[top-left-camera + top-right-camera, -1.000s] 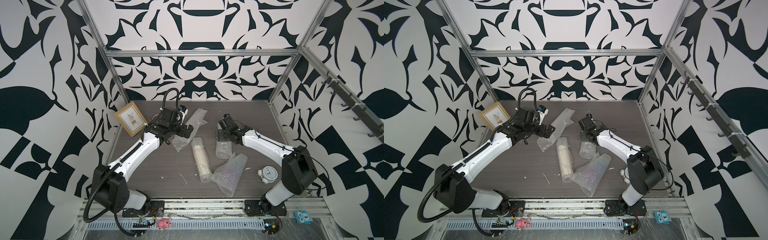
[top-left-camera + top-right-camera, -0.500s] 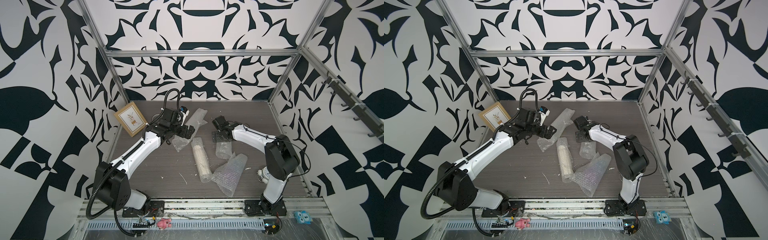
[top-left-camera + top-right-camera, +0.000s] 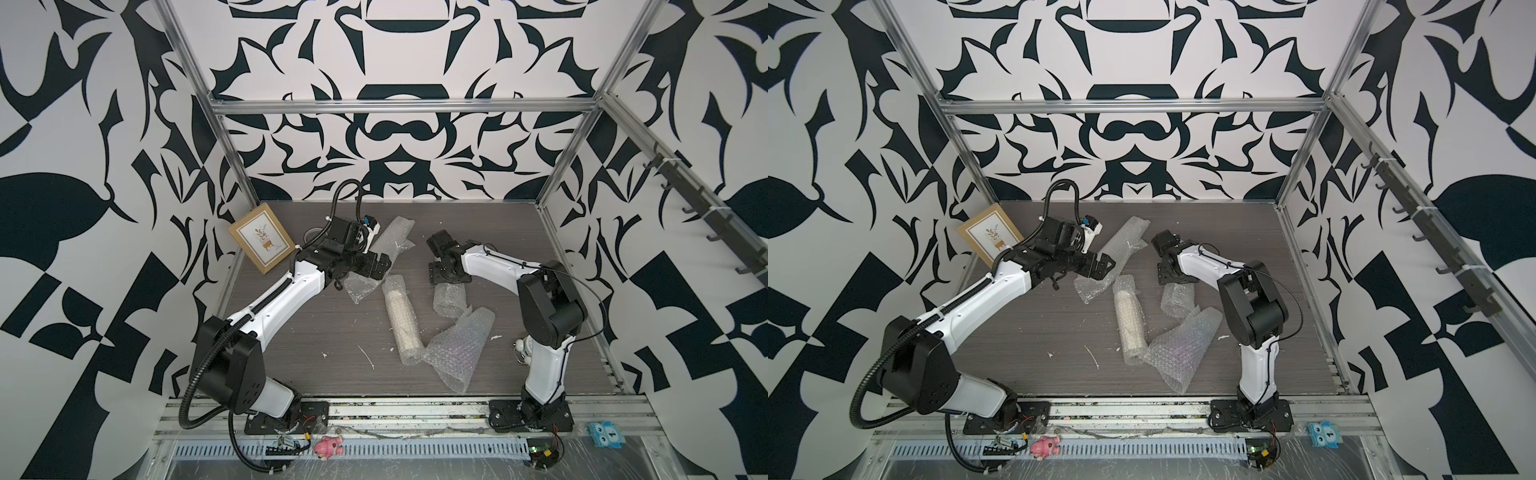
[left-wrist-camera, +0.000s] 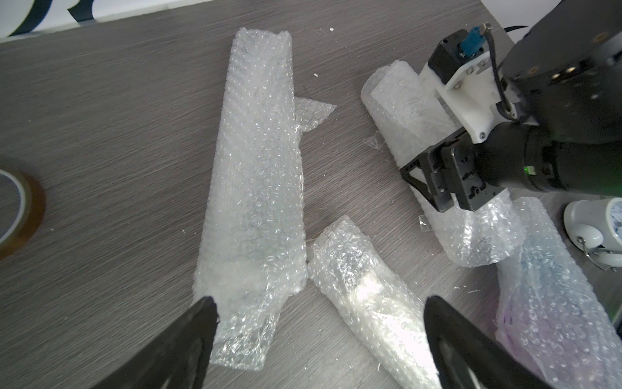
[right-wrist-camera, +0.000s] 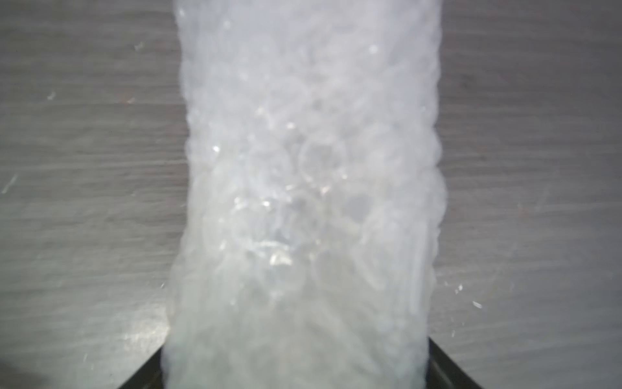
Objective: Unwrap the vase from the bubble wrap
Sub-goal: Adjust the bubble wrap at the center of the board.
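Grey tabletop (image 3: 311, 324), loose bubble wrap (image 3: 457, 353), owl (image 3: 601, 434) marked 1

The counter (image 3: 291, 332) I'm driving over is grey wood-grain, and it's pretty cluttered. Around the middle lies the wrapped vase (image 3: 401, 316), on its side, with cream showing through the bubbles.

Loose bubble wrap (image 4: 255, 168) sits all round it:
- a long strip (image 3: 395, 239) runs diagonally toward the back
- a long, bulky roll (image 3: 449, 301) is just to the vase's right
- a big crumpled sheet (image 3: 457, 353) sits right up against the vase's near end

A picture frame (image 3: 262, 241) stands in the back-left corner, leaning on the wall. The left wrist view also catches a tape roll (image 4: 16, 208), well apart from the strip, and a white alarm clock (image 4: 595, 219) beside the big sheet. A few white scraps (image 3: 365, 355) dot the bare front part.
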